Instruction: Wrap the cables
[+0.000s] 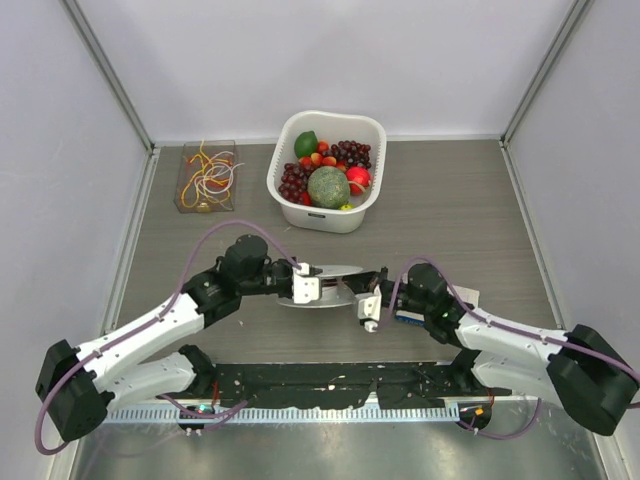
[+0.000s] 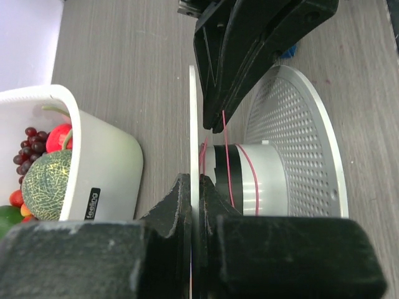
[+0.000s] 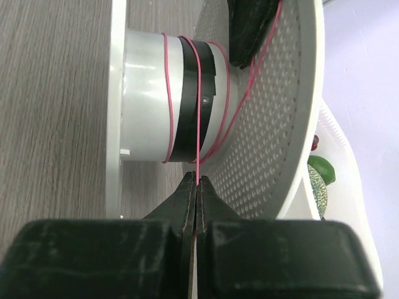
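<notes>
While most cables (image 1: 207,176) sit tangled in the clear box (image 1: 181,195) back left, the white tub (image 1: 340,218) holds grapes (image 1: 293,182), a melon (image 1: 328,187) and other fruit (image 1: 357,178). Left gripper (image 2: 194,187) jaws clamp the spool (image 2: 299,137) flange; right gripper (image 3: 196,185) jaws pinch one red cable (image 3: 198,124) wound round its hub.

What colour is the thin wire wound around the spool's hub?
Pinkish-red thin wire, clearest in the right wrist view.
</notes>
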`<state>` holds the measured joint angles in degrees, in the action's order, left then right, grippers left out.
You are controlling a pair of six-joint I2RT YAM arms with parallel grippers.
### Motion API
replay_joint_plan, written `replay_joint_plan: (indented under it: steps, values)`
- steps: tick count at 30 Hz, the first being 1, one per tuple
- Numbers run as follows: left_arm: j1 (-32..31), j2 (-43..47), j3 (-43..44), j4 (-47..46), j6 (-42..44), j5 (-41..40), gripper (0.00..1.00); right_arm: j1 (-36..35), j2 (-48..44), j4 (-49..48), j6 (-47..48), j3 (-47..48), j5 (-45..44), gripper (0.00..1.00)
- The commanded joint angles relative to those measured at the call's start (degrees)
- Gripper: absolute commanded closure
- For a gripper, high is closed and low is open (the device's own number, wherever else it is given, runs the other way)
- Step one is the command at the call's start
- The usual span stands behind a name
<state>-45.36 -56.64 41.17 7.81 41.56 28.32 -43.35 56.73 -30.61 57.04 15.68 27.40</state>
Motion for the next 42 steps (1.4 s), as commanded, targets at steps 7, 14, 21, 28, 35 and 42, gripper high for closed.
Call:
replay_joint_plan:
  steps: [7, 14, 21, 28, 35, 42]
  values:
    - [-2.4, 5.2, -11.6, -16.4, 12.8, -5.5, 1.0, -2.5, 13.7, -20.0, 15.3, -6.2, -5.6, 0.99]
    - [-6.5, 5.9, -19.9, -23.2, 17.0, -10.2, 1.0, -4.7, 27.3, -36.3, 18.2, -8.1, -12.4, 0.99]
    - [-8.2, 4.4, -26.3, -29.6, 20.1, -12.3, 1.0, -6.1, 50.8, -65.0, 25.3, -7.9, -20.3, 0.99]
    - [-8.9, -1.5, -28.5, -35.1, 20.6, -16.4, 1.0, -6.3, 52.4, -64.9, 21.8, -5.0, -20.8, 0.99]
    - [-8.9, -6.2, -31.0, -41.2, 21.3, -17.2, 1.0, -6.3, 55.7, -65.0, 25.0, -7.1, -21.6, 0.99]
    - [-8.9, -9.0, -32.4, -44.6, 20.5, -17.9, 0.91, -6.2, 56.1, -65.0, 25.3, -8.2, -23.3, 0.84]
